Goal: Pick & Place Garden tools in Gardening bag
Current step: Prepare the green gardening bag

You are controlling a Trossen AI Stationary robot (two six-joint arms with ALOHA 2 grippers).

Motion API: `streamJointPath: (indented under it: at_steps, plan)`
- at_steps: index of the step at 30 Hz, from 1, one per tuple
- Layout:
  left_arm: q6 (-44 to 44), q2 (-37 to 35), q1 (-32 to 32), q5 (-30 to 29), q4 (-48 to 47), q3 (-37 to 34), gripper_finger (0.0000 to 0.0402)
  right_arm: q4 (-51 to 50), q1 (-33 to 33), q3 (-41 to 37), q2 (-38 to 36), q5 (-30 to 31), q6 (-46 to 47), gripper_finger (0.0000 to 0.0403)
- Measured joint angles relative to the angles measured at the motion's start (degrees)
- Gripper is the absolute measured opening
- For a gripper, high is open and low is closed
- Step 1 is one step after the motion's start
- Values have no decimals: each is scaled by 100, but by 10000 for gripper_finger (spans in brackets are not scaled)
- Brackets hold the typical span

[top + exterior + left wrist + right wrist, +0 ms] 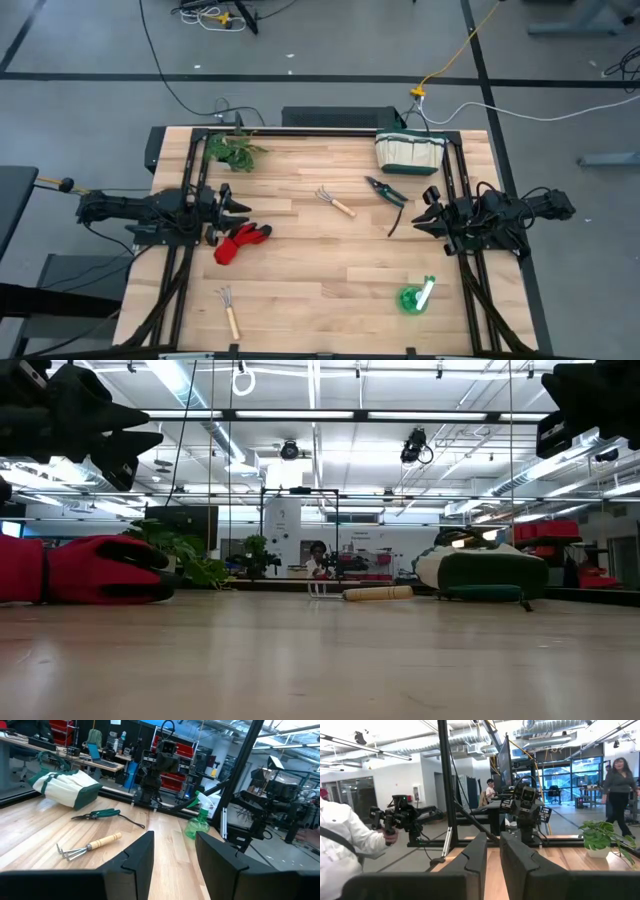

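Red gloves lie on the wooden table just near of my left gripper, which hangs level above the left edge, open and empty. One wooden-handled rake lies mid-table, another near the front left. Green-black pruning shears lie in front of the cream, green-trimmed gardening bag, which sits at the far right. A green spray bottle with a green and white head stands front right. My right gripper hovers at the right edge, its fingers a narrow gap apart, holding nothing.
A leafy green plant stands at the far left corner. Black frame rails run along the table's sides and back. Bare wood lies between the tools. People show in the room beyond the table.
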Motion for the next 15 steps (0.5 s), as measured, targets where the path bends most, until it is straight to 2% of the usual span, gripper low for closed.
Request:
streamJointPath:
  at_steps: [15]
  plan:
    - [0,0,2,-2,80,-2,151,12,-2,0,0,2,0,55]
